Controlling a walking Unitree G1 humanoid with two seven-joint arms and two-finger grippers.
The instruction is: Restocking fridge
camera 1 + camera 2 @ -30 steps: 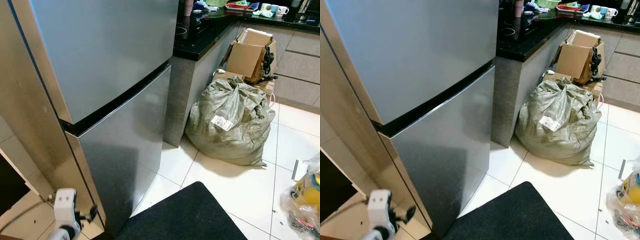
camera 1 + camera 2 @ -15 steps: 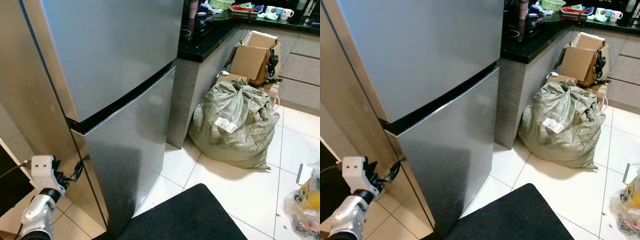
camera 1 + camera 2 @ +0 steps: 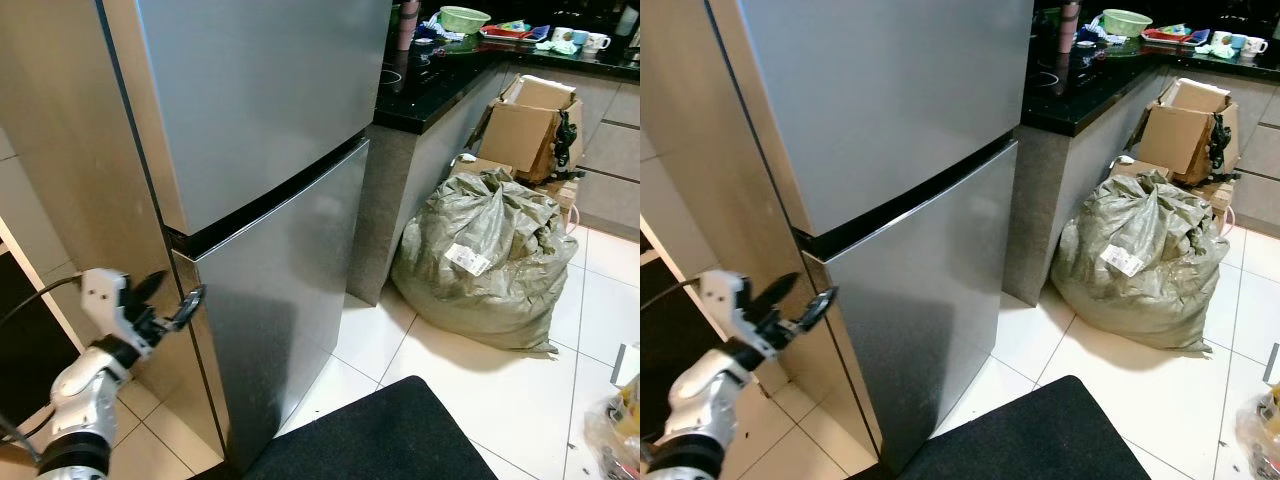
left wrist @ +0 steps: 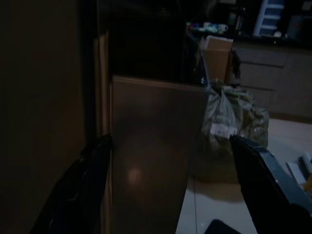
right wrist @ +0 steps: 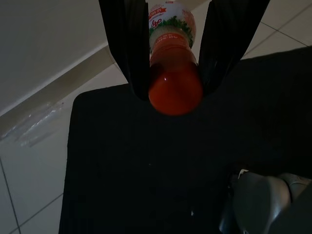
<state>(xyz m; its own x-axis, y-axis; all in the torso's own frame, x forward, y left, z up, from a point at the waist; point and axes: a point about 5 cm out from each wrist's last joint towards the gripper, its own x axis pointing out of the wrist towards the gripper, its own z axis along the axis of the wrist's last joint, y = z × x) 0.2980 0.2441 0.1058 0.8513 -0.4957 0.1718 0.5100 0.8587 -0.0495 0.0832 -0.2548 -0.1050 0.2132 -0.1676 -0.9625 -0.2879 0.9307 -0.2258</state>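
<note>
Beside the closed fridge door, the left gripper is spread; its fingers might slip off the door's edge while the right gripper pinches a red sauce bottle.

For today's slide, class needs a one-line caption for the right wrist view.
Right hand shut on a red plastic sauce bottle, held above a black floor mat and white floor tiles.

Bottle: label with red lettering on white, too partial to read | sack: white tag with dark print, too small to read | no other text legible
</note>
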